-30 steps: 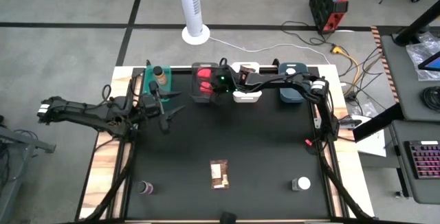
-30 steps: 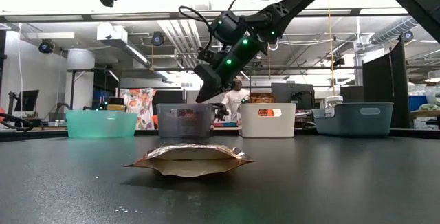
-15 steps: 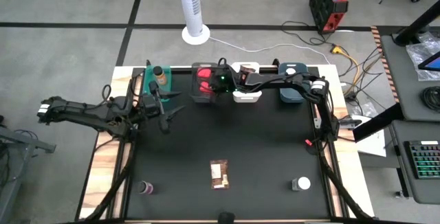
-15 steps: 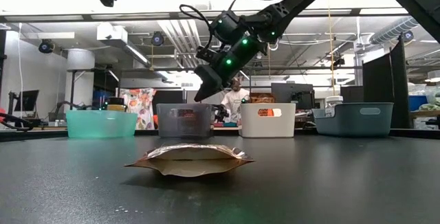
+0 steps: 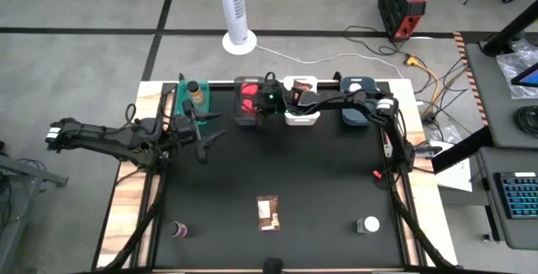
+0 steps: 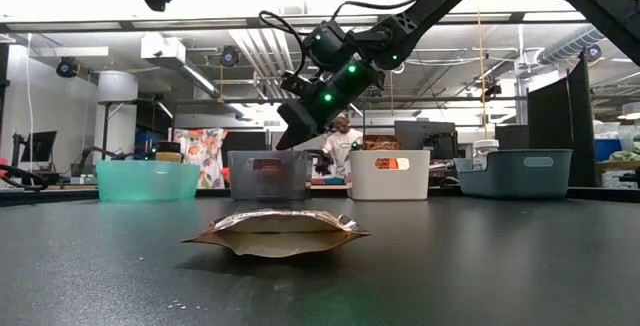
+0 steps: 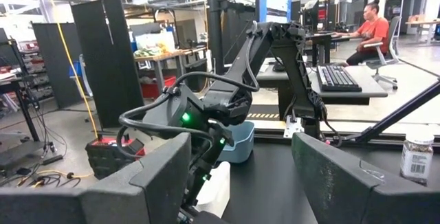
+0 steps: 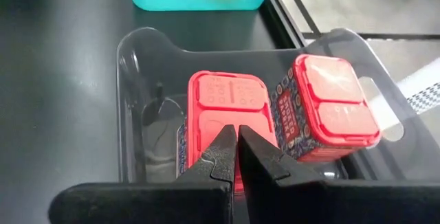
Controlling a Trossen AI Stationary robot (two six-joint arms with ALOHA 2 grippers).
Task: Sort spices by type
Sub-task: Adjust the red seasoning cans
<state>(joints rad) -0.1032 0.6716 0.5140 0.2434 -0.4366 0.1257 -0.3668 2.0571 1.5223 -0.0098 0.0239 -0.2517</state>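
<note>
Right hand [image 8: 238, 157] hangs over the clear grey bin [image 8: 137, 66] at the worktop's [image 5: 319, 190] far edge, fingers pinched together, holding nothing. Both red square tubs [image 8: 227, 117] sit inside, so red sorting looks done. Next step, likely: back out and go for the flat orange-brown packet [image 5: 268, 212] or white-capped jar [image 5: 368, 224] near the front. Versus a second ago the right wrist sits a bit lower and further left. Left hand [image 5: 204, 137] waits spread open, beside the teal bin [image 5: 179, 99].

black table [image 5: 319, 181] | packet [image 5: 268, 212] | jar [image 5: 368, 224] | bottle [image 5: 178, 229] | four bins [image 5: 354, 113]
</note>
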